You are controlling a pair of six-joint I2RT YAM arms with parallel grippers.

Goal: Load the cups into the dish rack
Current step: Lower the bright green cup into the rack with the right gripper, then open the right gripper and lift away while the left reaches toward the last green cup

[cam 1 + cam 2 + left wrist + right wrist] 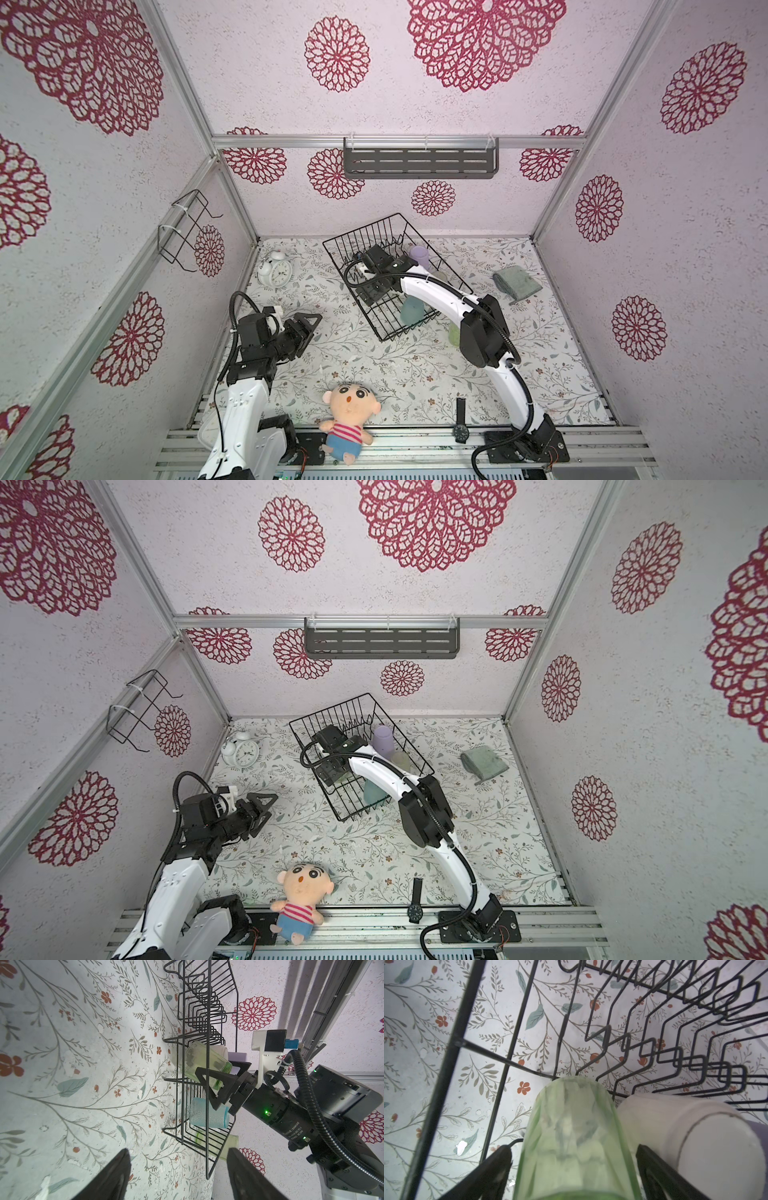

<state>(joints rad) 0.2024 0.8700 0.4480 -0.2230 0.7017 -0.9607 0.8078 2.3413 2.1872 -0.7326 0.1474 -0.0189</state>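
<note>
Black wire dish rack (386,322) holds five cups. Right gripper (573,1148) is inside the rack, jaws spread either side of the clear green tumbler (571,1118) with slim gaps showing, so it is released. Left gripper (309,322) sits left of the rack, jaws apart, empty. Lilac tumbler (419,255) is at the rack's far end, frosted beige tumbler (440,275) next to it, teal tumbler (411,311) at the near end. Second green tumbler (455,334) is outside, just beside the rack's near right corner.
</note>
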